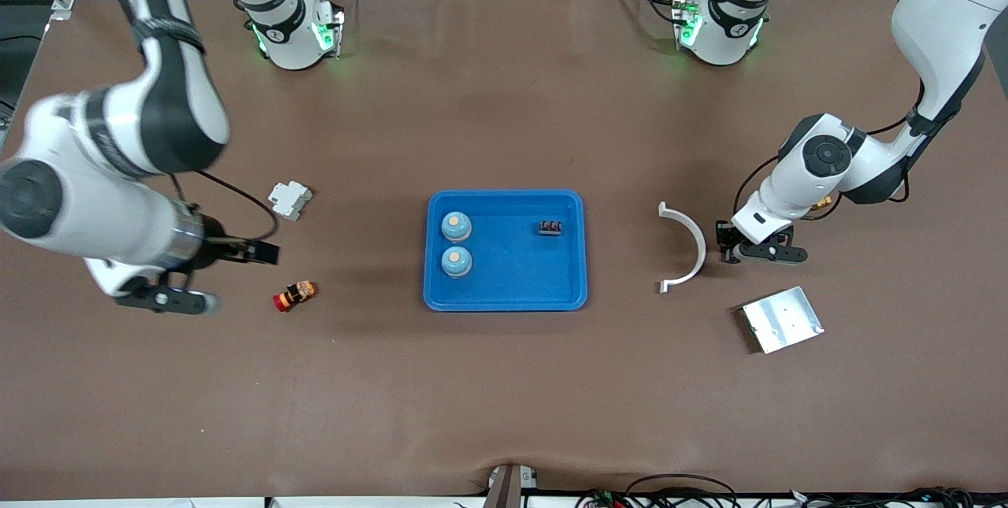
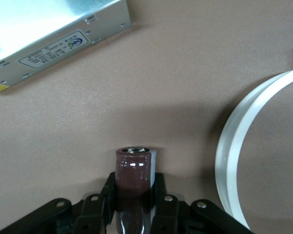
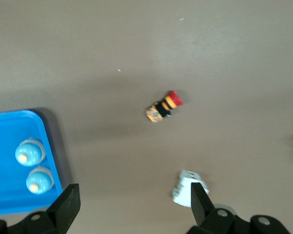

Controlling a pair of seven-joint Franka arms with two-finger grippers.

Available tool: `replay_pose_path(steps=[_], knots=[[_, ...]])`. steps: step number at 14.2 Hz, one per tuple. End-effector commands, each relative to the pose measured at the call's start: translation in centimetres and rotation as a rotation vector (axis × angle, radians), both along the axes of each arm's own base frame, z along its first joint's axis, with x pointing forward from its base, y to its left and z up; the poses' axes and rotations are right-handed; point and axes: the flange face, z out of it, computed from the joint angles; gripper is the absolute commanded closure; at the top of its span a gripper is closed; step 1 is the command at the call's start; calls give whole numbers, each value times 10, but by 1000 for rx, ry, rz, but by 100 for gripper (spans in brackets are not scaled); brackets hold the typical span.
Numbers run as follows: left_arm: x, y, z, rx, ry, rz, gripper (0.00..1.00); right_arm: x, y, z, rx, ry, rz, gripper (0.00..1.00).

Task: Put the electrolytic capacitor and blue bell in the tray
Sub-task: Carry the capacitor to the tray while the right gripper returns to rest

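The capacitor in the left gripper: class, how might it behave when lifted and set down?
The capacitor looks like a rigid cylinder, so it should not flex in the shut left gripper. Its glossy brown sleeve may be slippery. Being round, it would probably roll if laid sideways in the tray.

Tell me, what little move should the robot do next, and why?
Probably lift. The left gripper is shut on the capacitor, low at the table beside the white arc, and the tray sits toward the right arm's end from there. The right gripper, open, moves above the table.
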Motion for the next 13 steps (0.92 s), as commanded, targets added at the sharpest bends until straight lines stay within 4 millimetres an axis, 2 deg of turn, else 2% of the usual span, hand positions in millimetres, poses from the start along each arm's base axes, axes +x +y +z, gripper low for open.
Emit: replay_pose_path(steps=[1, 4, 6, 8, 9, 10, 11, 13], knots=[[-2, 6, 2, 44, 2, 5, 100, -27, -11, 42, 0, 0, 22, 0], [-2, 14, 18, 132, 33, 61, 100, -47, -16, 87, 2, -58, 22, 0], [-1, -12, 31, 134, 37, 148, 100, -54, -20, 102, 2, -86, 22, 0], [6, -21, 42, 75, 47, 314, 100, -61, -27, 118, -27, -112, 58, 0], [11, -27, 50, 56, 69, 361, 100, -63, -33, 117, -57, -102, 99, 0], [21, -30, 63, 59, 107, 411, 100, -66, -44, 114, -74, -66, 95, 0], [31, -41, 81, 64, 148, 448, 100, -70, -62, 115, -76, -38, 62, 0], [48, -72, 123, 29, 190, 668, 100, -71, -107, 113, -68, -19, -6, 0]])
